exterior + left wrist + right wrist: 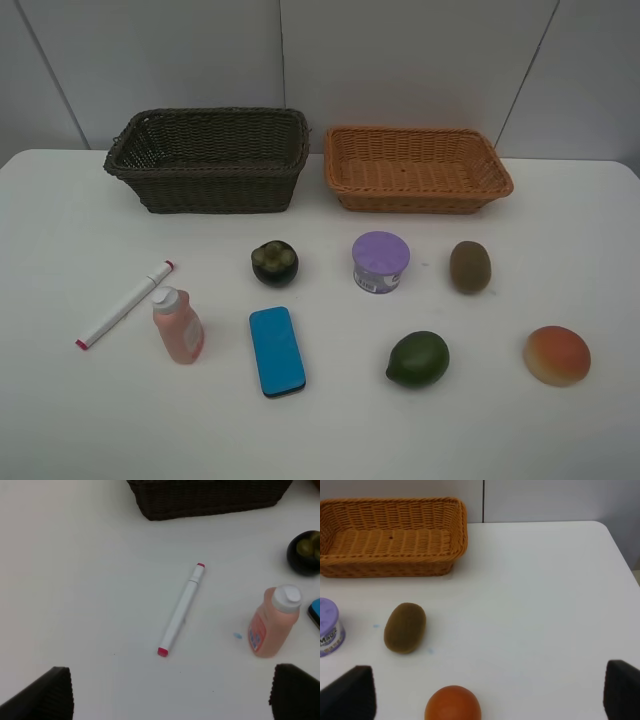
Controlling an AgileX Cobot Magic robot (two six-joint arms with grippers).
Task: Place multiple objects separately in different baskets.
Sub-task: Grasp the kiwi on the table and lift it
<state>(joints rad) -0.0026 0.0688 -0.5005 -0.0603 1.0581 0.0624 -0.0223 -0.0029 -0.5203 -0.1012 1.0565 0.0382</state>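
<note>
Overhead: the marker (125, 304) is lying lower left and the orange-red fruit (557, 354) lower right. The brown basket (215, 185) and orange basket (415, 200) are sitting up top, no claws showing.

Left wrist: the left claw (170, 680) is hanging wide open and empty, with the marker lying just ahead between its fingers. It's probably light, stiff and rolly, so pinch mid-barrel.

Right wrist: the right claw (489, 680) is gaping empty too, with the fruit sitting close ahead. Round and likely slick, so grab across its middle.

Empty left jaws spread wide, empty right jaws spread wide, dark fingertips (47, 695) far apart on each.
</note>
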